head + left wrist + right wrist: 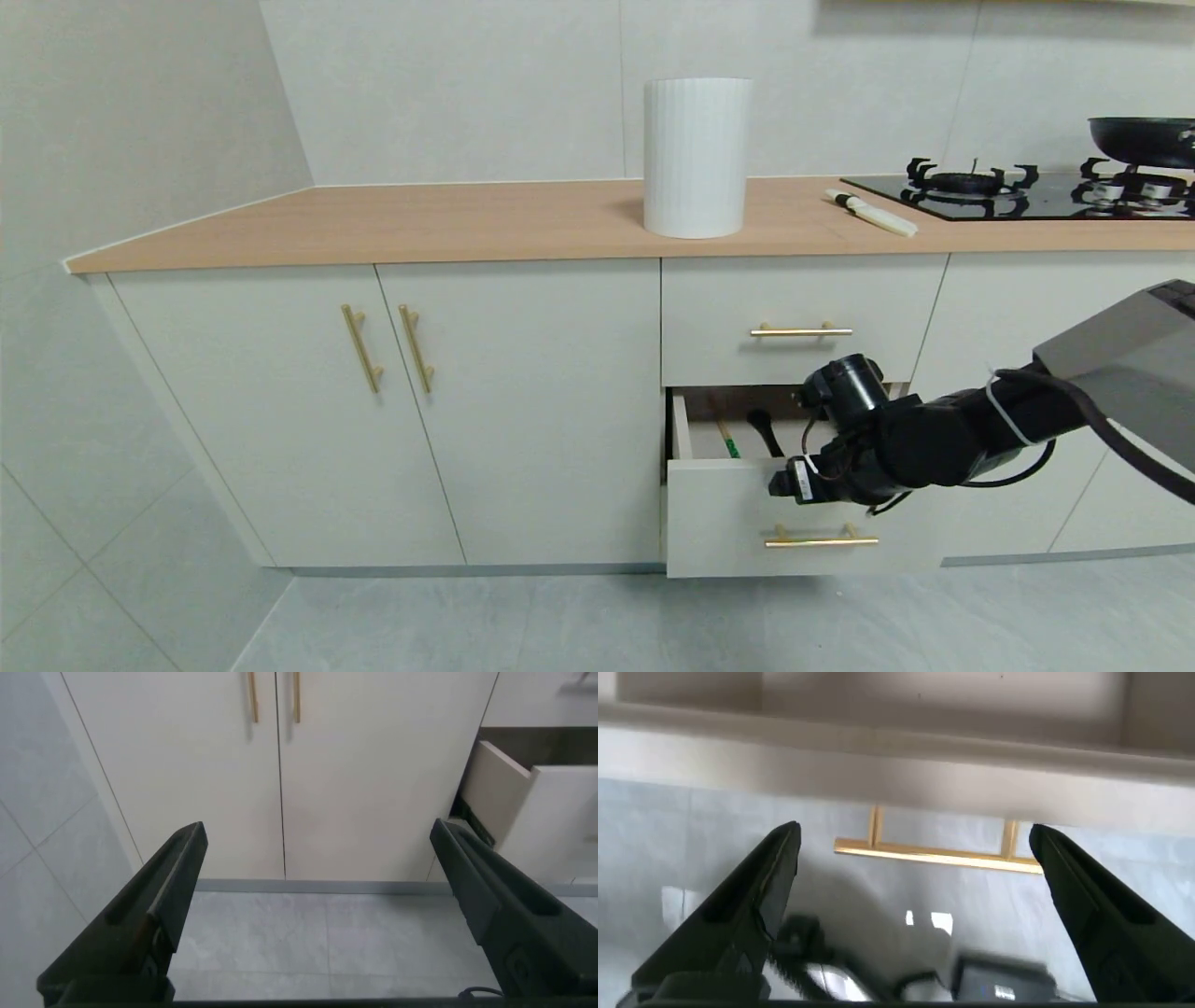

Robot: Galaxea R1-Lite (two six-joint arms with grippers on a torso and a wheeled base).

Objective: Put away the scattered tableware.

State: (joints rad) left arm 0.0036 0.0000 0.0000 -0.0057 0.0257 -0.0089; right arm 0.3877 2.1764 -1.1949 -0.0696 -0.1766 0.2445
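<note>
Right gripper (913,835), fingers (757,915) wide and empty, hangs just before the open drawer (719,513); a stray nudge could shut it, knife (870,213) above left out

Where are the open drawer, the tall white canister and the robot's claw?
open drawer (719,523): head view, on its front panel.
white canister (696,159): head view, middle of its ribbed side.
right claw (912,833): right wrist view, midway between its open fingertips.
</note>
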